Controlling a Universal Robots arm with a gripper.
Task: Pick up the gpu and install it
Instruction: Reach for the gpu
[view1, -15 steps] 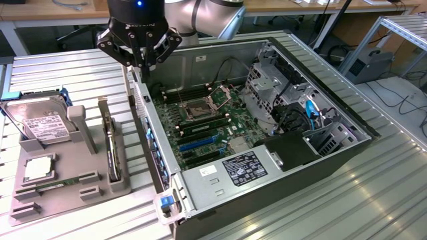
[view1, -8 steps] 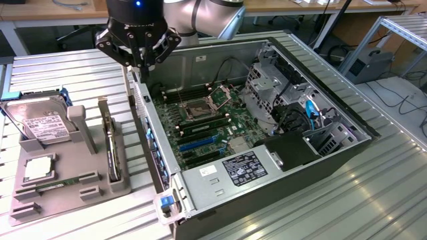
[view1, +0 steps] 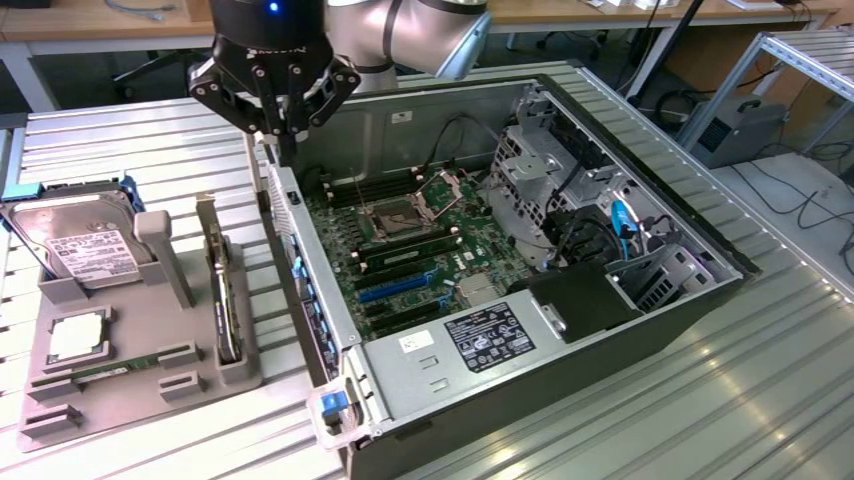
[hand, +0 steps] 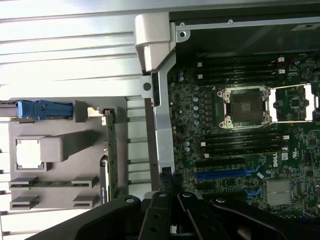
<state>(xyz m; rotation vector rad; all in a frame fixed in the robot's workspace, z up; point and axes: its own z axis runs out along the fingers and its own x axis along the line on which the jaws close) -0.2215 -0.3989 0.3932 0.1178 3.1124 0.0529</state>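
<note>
The gpu (view1: 222, 285) stands on edge in a slot of the grey holder (view1: 147, 390), at the exterior view's left of the open computer case (view1: 574, 330). It is a thin dark card with a metal bracket along its top. In the wrist view the gpu (hand: 111, 155) shows edge-on as a narrow green-dark strip. My gripper (view1: 284, 140) hangs above the case's rear wall, beyond the holder's far end and well above the card. Its fingers are shut with nothing between them. In the wrist view my gripper (hand: 171, 202) sits over the case's side rail.
A silver hard drive (view1: 83, 250) in a blue caddy, a processor (view1: 76, 335) and a memory stick (view1: 114, 368) share the holder. Inside the case lie the motherboard (view1: 407, 255) with blue card slots (hand: 225, 175), a drive cage (view1: 541, 190) and cables. The table is ribbed metal.
</note>
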